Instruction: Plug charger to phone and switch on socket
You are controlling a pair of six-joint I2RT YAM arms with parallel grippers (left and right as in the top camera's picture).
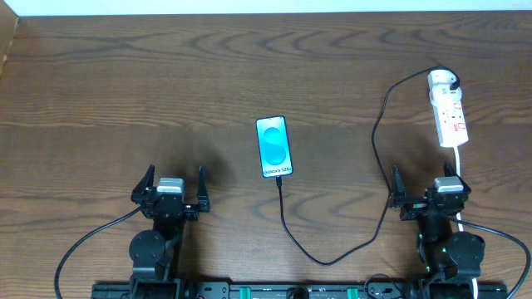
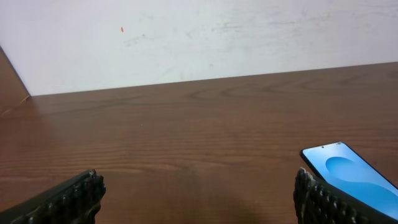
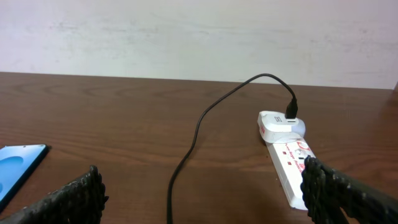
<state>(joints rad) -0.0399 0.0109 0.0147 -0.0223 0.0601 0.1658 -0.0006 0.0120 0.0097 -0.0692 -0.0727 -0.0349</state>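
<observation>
The phone [image 1: 274,146] lies screen up mid-table, glowing blue; its corner shows in the left wrist view [image 2: 354,177] and the right wrist view [image 3: 15,165]. The charger's thin black cable [image 1: 376,141] runs from the phone's near end, loops toward the front edge and rises to the white adapter [image 1: 444,80] seated in the far end of the socket [image 1: 453,118]. The socket [image 3: 287,165] and adapter [image 3: 280,123] lie ahead and right of my right gripper [image 3: 202,196], which is open and empty. My left gripper [image 1: 174,178] is open too, left of the phone.
A white cord [image 1: 460,158] leads from the socket toward the right arm's base. A pale wall borders the table's far edge. Thicker black robot cables [image 1: 87,241] curl near the front edge by both arm bases.
</observation>
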